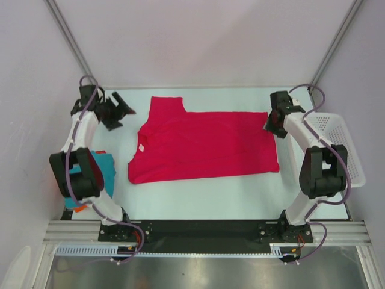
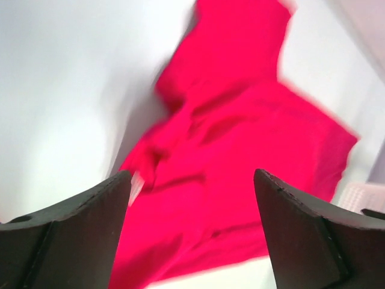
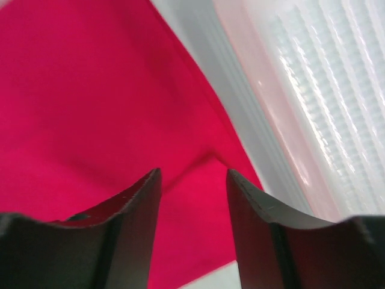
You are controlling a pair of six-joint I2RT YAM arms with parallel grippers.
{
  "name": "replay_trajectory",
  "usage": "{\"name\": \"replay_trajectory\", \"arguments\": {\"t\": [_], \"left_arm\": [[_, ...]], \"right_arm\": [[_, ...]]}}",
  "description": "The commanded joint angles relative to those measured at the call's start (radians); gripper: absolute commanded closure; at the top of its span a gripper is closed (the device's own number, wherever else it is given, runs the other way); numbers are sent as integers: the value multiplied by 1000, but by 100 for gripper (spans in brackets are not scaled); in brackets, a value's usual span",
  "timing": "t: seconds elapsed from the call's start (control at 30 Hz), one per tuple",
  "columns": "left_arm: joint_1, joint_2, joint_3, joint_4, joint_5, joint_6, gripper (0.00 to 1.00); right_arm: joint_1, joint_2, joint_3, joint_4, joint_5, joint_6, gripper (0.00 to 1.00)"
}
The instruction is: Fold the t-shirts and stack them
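A large crimson-pink t-shirt (image 1: pixel 204 147) lies folded lengthwise and flat across the middle of the table, one sleeve sticking out at the far left. My left gripper (image 1: pixel 123 115) hangs open just left of that sleeve, its jaws wide with nothing between them; the left wrist view shows the shirt (image 2: pixel 240 138) blurred beyond the fingers (image 2: pixel 78 223). My right gripper (image 1: pixel 269 125) is open over the shirt's far right corner (image 3: pixel 198 198), holding nothing. A teal-blue t-shirt (image 1: pixel 108 165) and a bit of an orange one (image 1: pixel 76 207) lie under the left arm.
A white plastic mesh basket (image 1: pixel 343 141) stands at the table's right edge, close behind the right arm; its wall (image 3: pixel 319 90) fills the right of the right wrist view. Metal frame posts rise at the back corners.
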Motion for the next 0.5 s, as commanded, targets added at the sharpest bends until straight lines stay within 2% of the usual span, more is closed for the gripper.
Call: {"name": "replay_trajectory", "arguments": {"t": [0.0, 0.03, 0.13, 0.3, 0.47], "left_arm": [[-9, 182, 268, 46, 96, -20, 10], [-12, 294, 387, 29, 140, -22, 9], [-45, 423, 567, -26, 159, -23, 7], [-105, 572, 652, -7, 155, -28, 6], [-133, 686, 716, 27, 230, -83, 6]], "right_arm": [[-19, 92, 182, 104, -132, -50, 45], [-24, 127, 264, 100, -173, -51, 44], [-51, 233, 369, 62, -222, -41, 44], [-74, 292, 388, 136, -275, -21, 44], [-100, 352, 391, 174, -299, -12, 44]]}}
